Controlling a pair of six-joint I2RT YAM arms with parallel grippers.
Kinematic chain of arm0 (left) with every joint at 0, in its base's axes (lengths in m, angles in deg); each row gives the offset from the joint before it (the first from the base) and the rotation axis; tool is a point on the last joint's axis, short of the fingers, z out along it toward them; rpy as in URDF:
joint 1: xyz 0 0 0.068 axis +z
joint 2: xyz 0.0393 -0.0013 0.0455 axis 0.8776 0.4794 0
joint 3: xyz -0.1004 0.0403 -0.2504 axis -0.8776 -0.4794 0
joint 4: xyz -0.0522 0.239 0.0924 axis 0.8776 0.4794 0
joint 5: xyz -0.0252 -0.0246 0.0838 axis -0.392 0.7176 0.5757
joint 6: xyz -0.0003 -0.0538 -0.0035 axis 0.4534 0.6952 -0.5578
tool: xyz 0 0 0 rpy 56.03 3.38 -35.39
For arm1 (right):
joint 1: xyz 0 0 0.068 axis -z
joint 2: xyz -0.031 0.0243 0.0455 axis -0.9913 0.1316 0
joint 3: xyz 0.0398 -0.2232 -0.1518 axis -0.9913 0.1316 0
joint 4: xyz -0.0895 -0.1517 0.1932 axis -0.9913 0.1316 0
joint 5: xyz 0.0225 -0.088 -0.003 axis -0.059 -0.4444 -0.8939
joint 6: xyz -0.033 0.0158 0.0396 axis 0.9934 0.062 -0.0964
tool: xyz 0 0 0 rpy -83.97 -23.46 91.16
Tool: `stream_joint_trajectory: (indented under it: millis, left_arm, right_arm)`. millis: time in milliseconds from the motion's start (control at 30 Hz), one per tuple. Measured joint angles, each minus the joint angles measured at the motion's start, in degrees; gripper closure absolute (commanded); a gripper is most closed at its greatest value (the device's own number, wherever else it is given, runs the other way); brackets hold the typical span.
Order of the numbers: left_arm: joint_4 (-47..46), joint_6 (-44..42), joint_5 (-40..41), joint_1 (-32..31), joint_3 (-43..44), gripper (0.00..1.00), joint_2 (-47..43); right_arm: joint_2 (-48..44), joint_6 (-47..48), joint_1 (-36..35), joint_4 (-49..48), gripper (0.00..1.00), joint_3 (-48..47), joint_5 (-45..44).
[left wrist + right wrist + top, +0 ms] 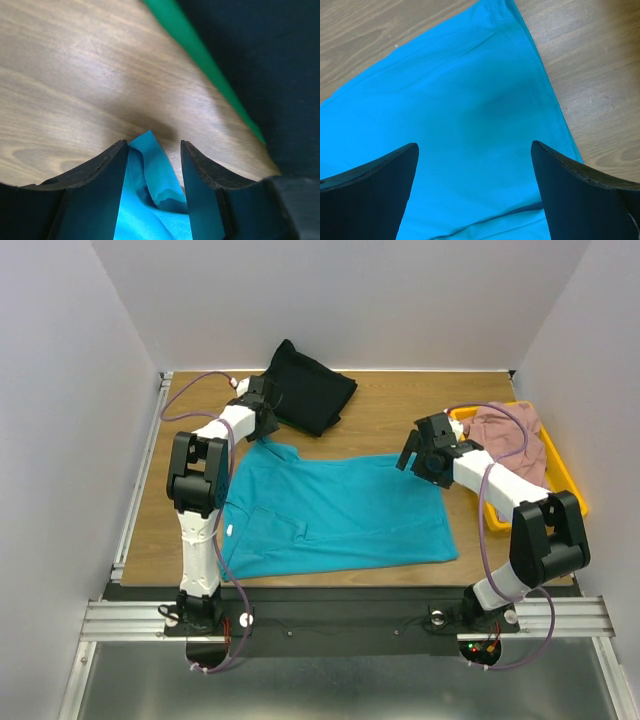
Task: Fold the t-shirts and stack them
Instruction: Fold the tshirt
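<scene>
Shows, from above, a teal short-sleeved fabric t-shirt [340, 515] spread flat in the middle of the wooden bench [420, 405], a folded black fabric t-shirt [310, 390] at the far edge, and a dusty pink fabric t-shirt [505, 435] heaped in a yellow plastic tray [566, 476] at right. Reveals, at the left wrist, a strip of green fabric [200, 50] along the black shirt's edge, and the left pincer [152, 145] half apart astride the teal shirt's bunched corner; clamped or not, cannot tell. Confirms, at the right wrist, the right pincer [475, 145] wide apart over the teal shirt near its corner.
</scene>
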Motion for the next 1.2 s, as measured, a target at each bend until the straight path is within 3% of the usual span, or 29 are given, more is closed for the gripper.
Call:
stream_joint_trajectory:
  millis: [167,200,267,300,533,900,1200]
  left_arm:
    - [0.5,0.6,0.2,0.0,0.0,0.69,0.1]
    - [0.5,0.7,0.0,0.0,0.0,0.82,0.1]
    - [0.6,0.5,-0.6,0.0,0.0,0.98,0.1]
    - [0.5,0.5,-0.9,0.0,0.0,1.0,0.1]
    - [0.1,0.4,-2.0,0.0,-0.8,1.0,-0.1]
    - [-2.0,-0.1,-3.1,0.0,-6.9,1.0,-9.8]
    - [-3.4,-0.3,-3.9,-0.7,-9.6,1.0,-13.3]
  right_arm:
    - [0.2,0.0,0.0,-0.3,0.0,-0.6,0.0]
    - [0.3,0.0,0.0,-0.3,0.0,-0.6,0.0]
    - [0.5,0.0,0.0,-0.3,0.0,-0.6,-0.1]
    - [0.7,0.0,0.0,-0.3,0.0,-0.6,-0.1]
    - [3.5,0.1,0.1,-0.1,0.0,-2.5,-1.6]
    - [14.4,1.6,1.2,-0.8,0.01,-16.9,-8.1]
    - [24.9,1.9,2.4,-0.8,0.28,-21.6,-8.3]
